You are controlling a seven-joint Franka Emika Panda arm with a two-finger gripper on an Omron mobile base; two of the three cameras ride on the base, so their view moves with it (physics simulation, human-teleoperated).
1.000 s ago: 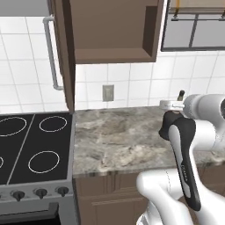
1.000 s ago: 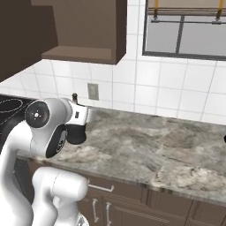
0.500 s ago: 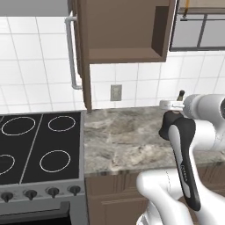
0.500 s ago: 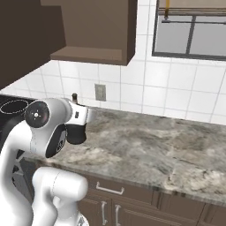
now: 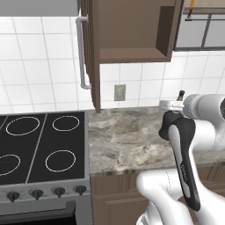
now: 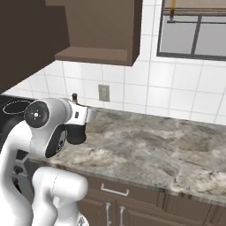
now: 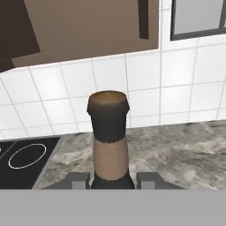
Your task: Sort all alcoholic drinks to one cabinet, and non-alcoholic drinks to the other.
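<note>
Hand view: a dark glass bottle (image 7: 109, 141) stands upright between the two finger tips, its neck rising straight up the middle of the picture. The cap end is dark brown and slightly flared, with a flat top; below it a band of paler brown runs down the neck, then the glass turns near black where it widens at the shoulder. The gripper (image 7: 109, 180) is clamped on the bottle at that shoulder, one grey finger (image 7: 78, 180) pressed to each side. No label or lettering can be made out on the part that shows. In the left base view the bottle's small dark top (image 5: 180, 94) pokes up behind the white wrist, held above the mottled grey stone counter (image 5: 127, 140); the right base view shows the same tip (image 6: 74, 96) beside the wrist, over the counter's left end. Above hangs an open dark brown wall cupboard (image 5: 132, 30), its door (image 5: 90, 52) swung out edge-on with a long grey tubular handle (image 5: 80, 52). A black cooktop (image 5: 41, 147) lies left of the counter, with a wall outlet (image 5: 119, 92) on the white tiles behind.
</note>
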